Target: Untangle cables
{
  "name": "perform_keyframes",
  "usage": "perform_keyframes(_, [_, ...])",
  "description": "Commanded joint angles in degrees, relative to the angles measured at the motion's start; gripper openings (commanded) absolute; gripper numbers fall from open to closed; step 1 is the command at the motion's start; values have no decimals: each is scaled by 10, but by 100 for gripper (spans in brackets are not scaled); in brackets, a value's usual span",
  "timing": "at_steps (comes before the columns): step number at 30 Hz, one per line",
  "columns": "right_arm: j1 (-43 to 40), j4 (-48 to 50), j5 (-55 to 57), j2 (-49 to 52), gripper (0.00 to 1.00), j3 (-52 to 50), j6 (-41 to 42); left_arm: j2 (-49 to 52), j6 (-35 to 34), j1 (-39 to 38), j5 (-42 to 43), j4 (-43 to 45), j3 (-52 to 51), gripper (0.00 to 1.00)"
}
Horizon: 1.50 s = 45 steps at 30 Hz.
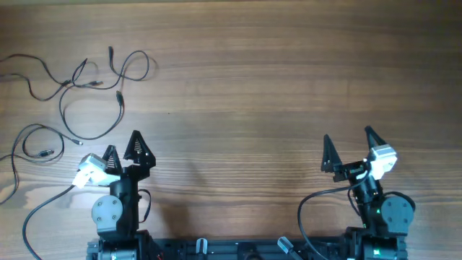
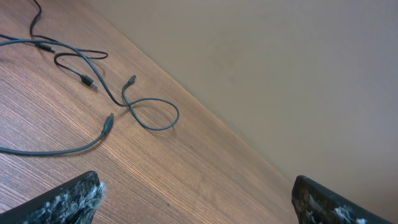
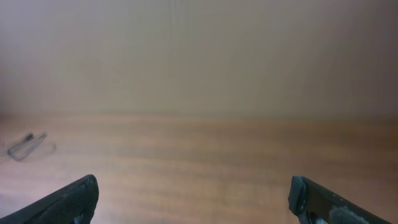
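At upper left, cables (image 1: 119, 99) were seen crossed — left claw (image 1: 123, 142) and right claw (image 1: 346, 133) spread, empty; loops could be tightened by careless pulling.

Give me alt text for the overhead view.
Thin dark cables lie looped and crossed at the far left of the table. Both arms sit at the near edge, left claw and right claw open and empty, touching nothing.

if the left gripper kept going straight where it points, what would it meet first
Probably bare table; left gripper aims just right of the cables, though depth is unclear.
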Motion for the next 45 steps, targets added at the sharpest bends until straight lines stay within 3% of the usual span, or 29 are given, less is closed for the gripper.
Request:
perform_keyframes(1, [3, -9, 10, -10, 100, -4, -51, 0, 0, -2, -7, 2, -3, 100])
perform_keyframes(45, [3, -10, 19, -10, 100, -3, -61, 0, 0, -2, -7, 2, -3, 100])
